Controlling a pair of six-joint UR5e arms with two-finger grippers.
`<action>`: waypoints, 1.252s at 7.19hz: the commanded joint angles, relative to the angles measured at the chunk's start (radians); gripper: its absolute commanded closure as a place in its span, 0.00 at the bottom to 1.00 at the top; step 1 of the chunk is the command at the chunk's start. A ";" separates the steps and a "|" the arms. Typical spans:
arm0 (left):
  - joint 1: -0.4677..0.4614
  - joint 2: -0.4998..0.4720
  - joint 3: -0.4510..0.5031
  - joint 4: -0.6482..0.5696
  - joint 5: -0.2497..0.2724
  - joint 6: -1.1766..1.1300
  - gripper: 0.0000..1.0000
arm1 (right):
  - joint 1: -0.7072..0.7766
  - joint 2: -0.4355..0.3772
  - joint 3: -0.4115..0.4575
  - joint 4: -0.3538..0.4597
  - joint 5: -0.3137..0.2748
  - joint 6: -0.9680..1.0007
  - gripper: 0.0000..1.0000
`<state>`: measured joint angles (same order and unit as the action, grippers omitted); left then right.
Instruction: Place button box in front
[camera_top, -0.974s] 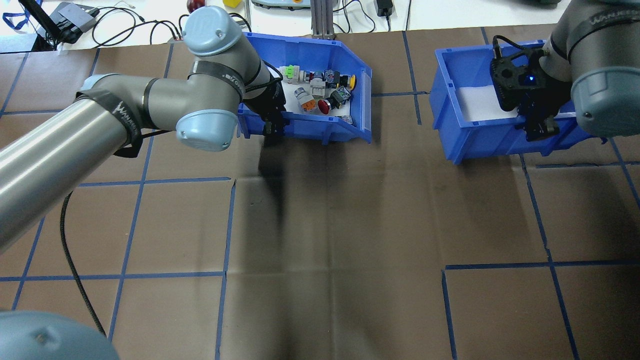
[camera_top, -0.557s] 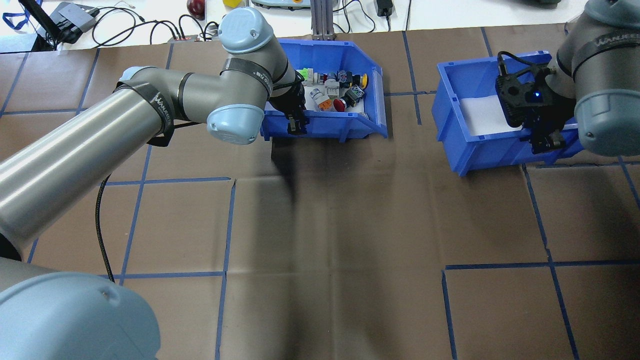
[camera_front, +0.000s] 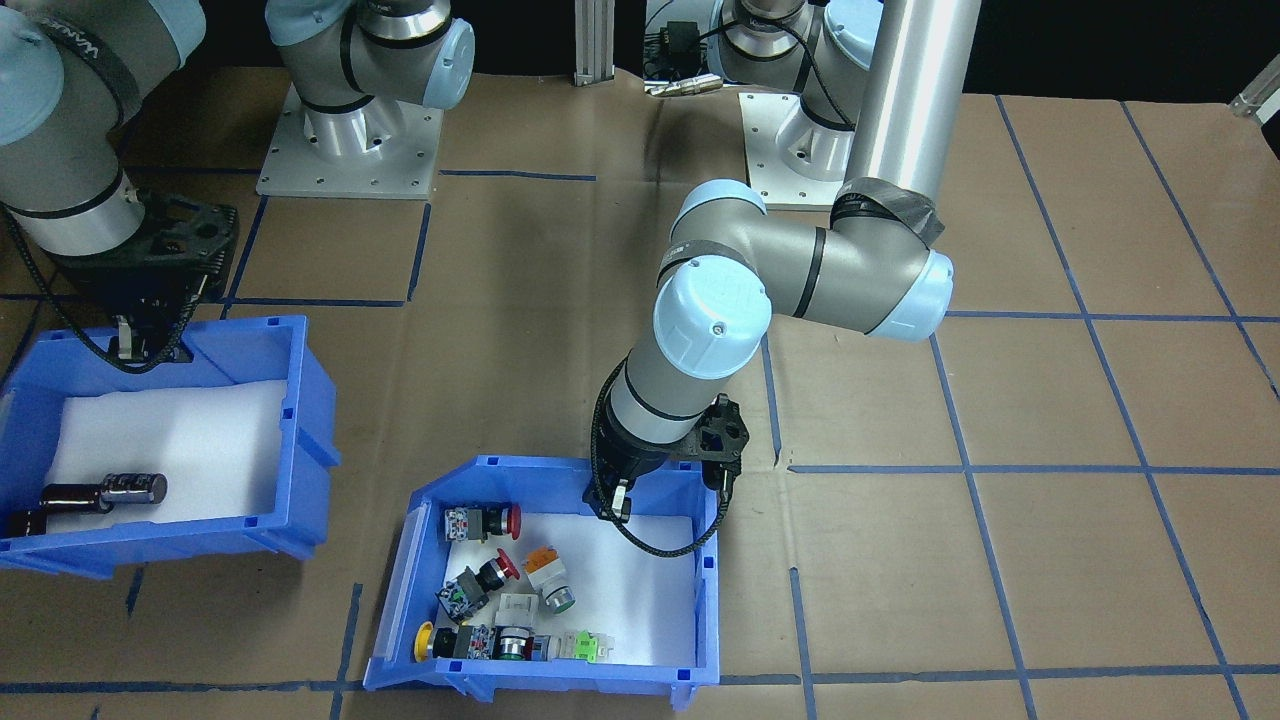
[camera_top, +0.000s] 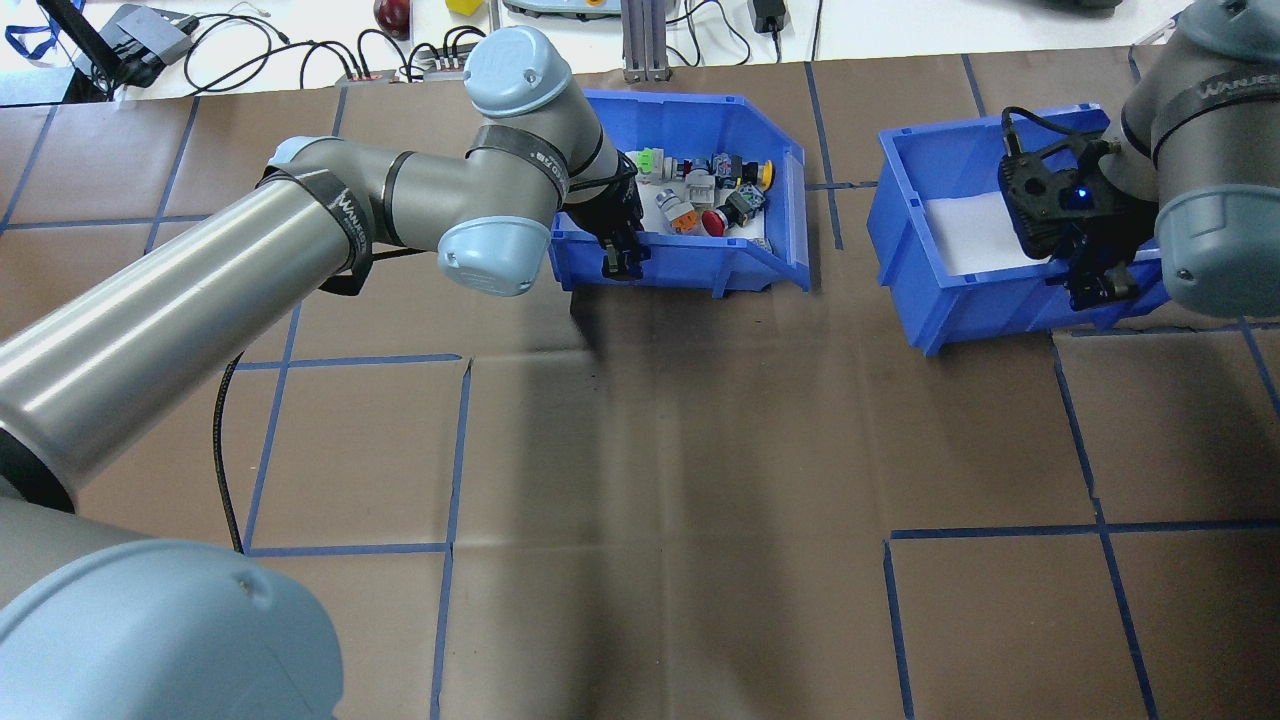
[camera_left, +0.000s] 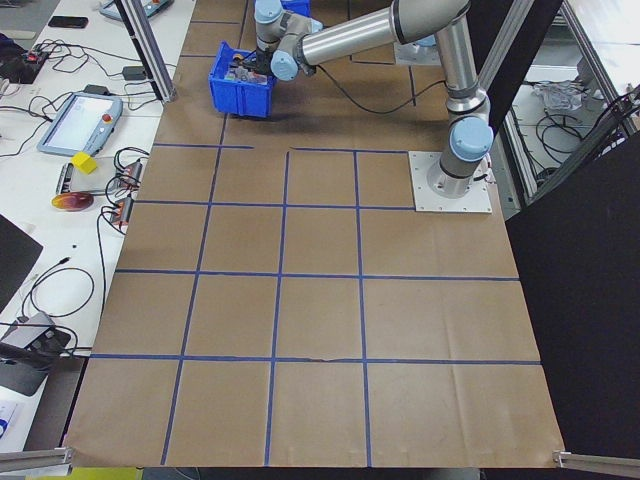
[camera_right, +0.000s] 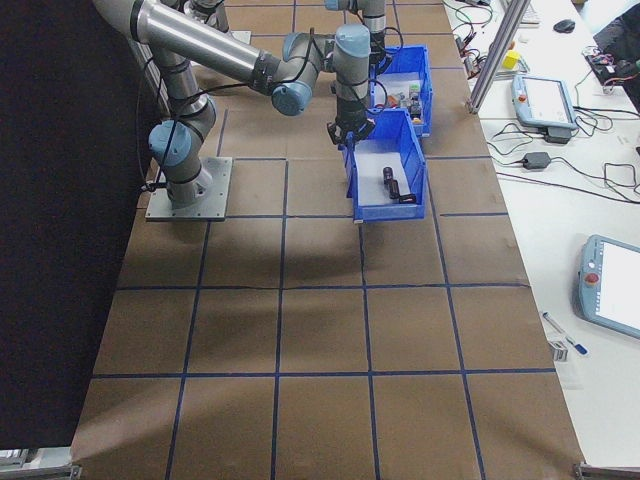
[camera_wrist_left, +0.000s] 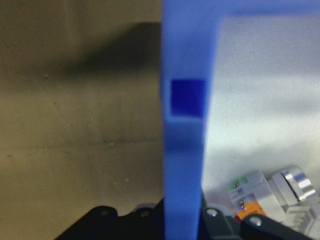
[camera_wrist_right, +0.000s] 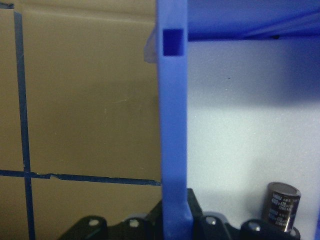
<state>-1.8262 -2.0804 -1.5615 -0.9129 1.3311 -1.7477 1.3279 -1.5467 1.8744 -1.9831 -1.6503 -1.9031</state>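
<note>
In the front-facing view, your left gripper (camera_front: 617, 497) is clamped over the near-robot wall of the button box (camera_front: 700, 600), one finger inside and one outside. The box sits at the operators' edge of the bench (camera_front: 1000, 400), its push-buttons (camera_front: 500, 590) loose on white foam. Your right gripper (camera_front: 140, 340) pinches the rim of the other blue bin (camera_front: 300, 420), which holds dark capacitors (camera_front: 100, 492).

From overhead, the button box (camera_top: 770, 255) lies at the far side of the bench, left of the capacitor bin (camera_top: 900, 250), only a small gap from it. The left gripper (camera_top: 618, 255) has its near wall; the right gripper (camera_top: 1095, 283) has the other bin's near wall. Brown paper towards the robot carries only blue tape lines, so nothing there would block a pull.

The two side views show both bins small and far off; they add little.

The left wrist camera shows the blue wall (camera_wrist_left: 185, 150) running straight up between the fingers, closed onto it. The right wrist camera shows the same hold on the capacitor bin's wall (camera_wrist_right: 172, 125).

You should find the box stiff and light, but a single-wall grip lets it pivot or tip. Loose buttons will slide, so I'd drag it low and slow. Smooth plastic may slip in the pads.
</note>
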 joint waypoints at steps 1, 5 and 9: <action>-0.001 0.005 -0.009 -0.001 -0.017 0.036 0.99 | 0.004 -0.004 0.000 0.000 0.001 0.007 0.91; 0.016 0.009 -0.014 -0.021 -0.015 0.016 0.90 | 0.008 -0.079 0.093 -0.003 0.015 0.058 0.91; 0.013 0.051 -0.017 -0.046 -0.013 -0.039 0.01 | 0.013 -0.119 0.130 -0.005 0.017 0.059 0.91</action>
<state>-1.8130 -2.0504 -1.5754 -0.9409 1.3183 -1.7799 1.3392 -1.6531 1.9942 -1.9878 -1.6348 -1.8443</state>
